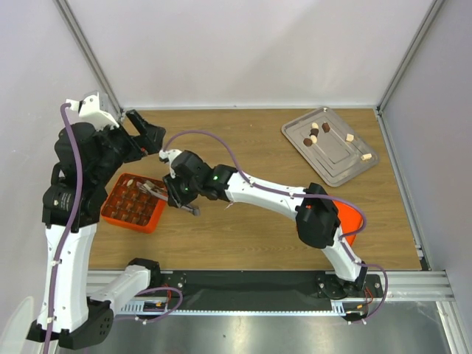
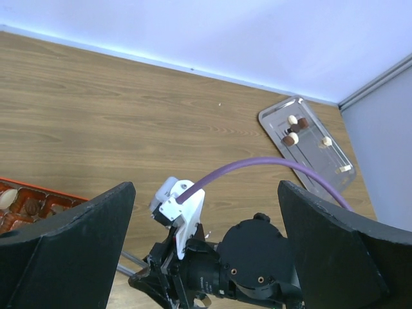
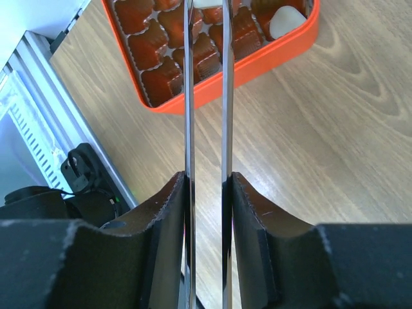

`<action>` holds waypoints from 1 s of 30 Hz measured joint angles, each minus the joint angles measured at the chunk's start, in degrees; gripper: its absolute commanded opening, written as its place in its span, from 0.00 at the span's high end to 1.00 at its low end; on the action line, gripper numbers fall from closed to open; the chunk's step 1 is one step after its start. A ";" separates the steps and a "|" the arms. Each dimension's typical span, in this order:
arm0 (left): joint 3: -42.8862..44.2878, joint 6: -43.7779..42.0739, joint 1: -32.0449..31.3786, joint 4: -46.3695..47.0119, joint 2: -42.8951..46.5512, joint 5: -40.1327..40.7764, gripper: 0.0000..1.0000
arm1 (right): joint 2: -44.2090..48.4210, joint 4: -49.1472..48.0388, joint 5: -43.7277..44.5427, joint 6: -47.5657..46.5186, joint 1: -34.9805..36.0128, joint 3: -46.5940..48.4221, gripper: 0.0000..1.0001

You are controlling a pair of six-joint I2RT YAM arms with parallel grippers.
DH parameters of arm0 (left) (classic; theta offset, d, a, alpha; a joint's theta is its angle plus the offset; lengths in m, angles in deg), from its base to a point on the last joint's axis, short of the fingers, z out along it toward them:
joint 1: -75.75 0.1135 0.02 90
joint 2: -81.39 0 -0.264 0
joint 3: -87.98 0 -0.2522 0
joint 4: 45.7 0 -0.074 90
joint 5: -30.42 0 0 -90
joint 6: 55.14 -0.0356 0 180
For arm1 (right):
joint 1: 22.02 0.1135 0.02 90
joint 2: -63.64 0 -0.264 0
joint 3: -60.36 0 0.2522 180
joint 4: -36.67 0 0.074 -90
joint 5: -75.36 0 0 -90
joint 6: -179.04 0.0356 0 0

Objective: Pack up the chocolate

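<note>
Several chocolate pieces (image 1: 311, 138), brown and cream, lie on a metal tray (image 1: 346, 166) at the back right, seen too in the left wrist view as chocolate (image 2: 291, 137). More brown pieces and a cream one (image 3: 285, 20) fill cells of the orange gridded box (image 1: 133, 203) at the left. My right gripper (image 1: 181, 193) (image 3: 206, 183) is shut on thin metal tongs (image 3: 226, 96), whose arms reach over the box. Their tips run off the top of the right wrist view. My left gripper (image 1: 147, 133) (image 2: 205, 187) hangs open behind the box, holding nothing.
An orange lid (image 1: 352, 217) lies under the right arm's elbow at the right. The right arm stretches across the middle of the table. White walls close in the back and both sides. A black rail runs along the near edge.
</note>
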 measured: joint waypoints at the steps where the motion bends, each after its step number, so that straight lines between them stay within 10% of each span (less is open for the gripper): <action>1: 0.00 0.00 0.00 -0.13 -0.24 0.13 0.00 | 0.00 -0.22 -0.17 -0.04 -0.17 -0.22 0.64; 30: -0.13 0.00 0.00 -0.33 -0.83 0.90 0.00 | 0.00 0.00 1.40 -1.09 0.13 -4.52 0.57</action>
